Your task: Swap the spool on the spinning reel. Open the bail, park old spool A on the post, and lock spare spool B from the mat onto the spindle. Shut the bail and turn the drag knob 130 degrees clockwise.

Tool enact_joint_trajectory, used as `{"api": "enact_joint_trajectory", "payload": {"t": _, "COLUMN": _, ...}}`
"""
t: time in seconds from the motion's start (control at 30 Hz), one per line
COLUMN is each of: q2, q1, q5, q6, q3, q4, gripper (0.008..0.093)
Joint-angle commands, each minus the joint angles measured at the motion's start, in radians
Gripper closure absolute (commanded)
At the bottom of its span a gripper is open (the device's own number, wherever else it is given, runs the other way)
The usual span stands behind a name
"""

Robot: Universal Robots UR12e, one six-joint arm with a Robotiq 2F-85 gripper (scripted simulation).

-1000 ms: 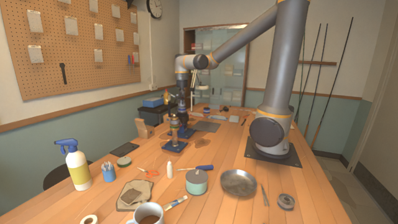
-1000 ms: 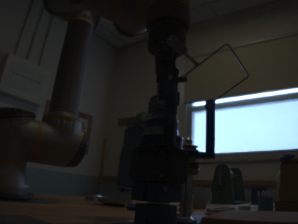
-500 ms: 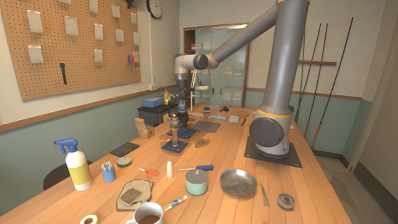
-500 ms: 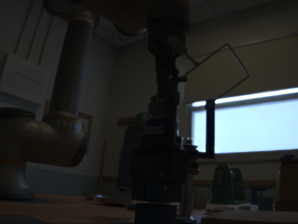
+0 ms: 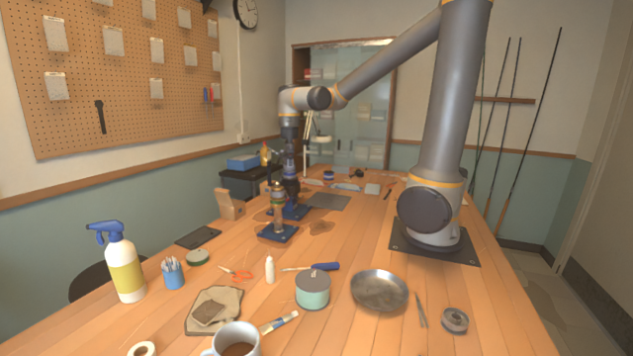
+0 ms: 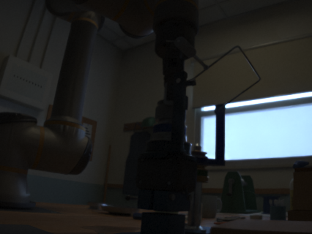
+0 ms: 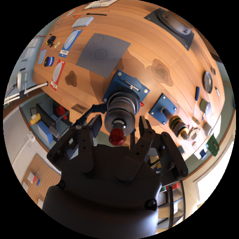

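Note:
The spool (image 7: 122,105) on the reel spindle is silver with dark bands. It stands upright on the reel's blue base (image 7: 126,90) (image 5: 291,211). A red drag knob (image 7: 116,137) tops it. The old spool (image 7: 177,124) (image 5: 277,194), with green and gold bands, sits on the parking post with its own blue base (image 5: 278,232). The grey mat (image 7: 103,54) (image 5: 328,200) beyond the reel lies empty. The wire bail (image 6: 234,73) stands raised in the dim second side camera. My gripper (image 7: 119,128) is directly above the reel, its fingers either side of the spool top. It is open and holds nothing.
The parking post stands close beside the reel. A small shelf stand (image 7: 48,117) with a blue box sits just off the table edge. Packets (image 7: 57,72) and a blue spool (image 7: 48,61) lie past the mat. The robot base (image 5: 434,237) is to the right.

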Motion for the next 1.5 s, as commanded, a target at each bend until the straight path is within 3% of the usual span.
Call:
{"api": "enact_joint_trajectory", "payload": {"t": 0.0, "q2": 0.000, "q1": 0.000, "q5": 0.000, "q6": 0.000, "q3": -0.001, "q4": 0.000, "gripper": 0.0274}}
{"api": "enact_joint_trajectory", "payload": {"t": 0.3, "q2": -0.012, "q1": 0.000, "q5": 0.000, "q6": 0.000, "q3": -0.013, "q4": 0.023, "gripper": 0.0274}}
{"api": "enact_joint_trajectory", "payload": {"t": 0.87, "q2": -0.099, "q1": 0.000, "q5": 0.000, "q6": 0.000, "q3": -0.151, "q4": 0.249, "gripper": 0.0274}}
{"api": "enact_joint_trajectory", "payload": {"t": 1.47, "q2": -0.103, "q1": 0.000, "q5": 0.000, "q6": 0.024, "q3": -0.160, "q4": 0.263, "gripper": 0.0274}}
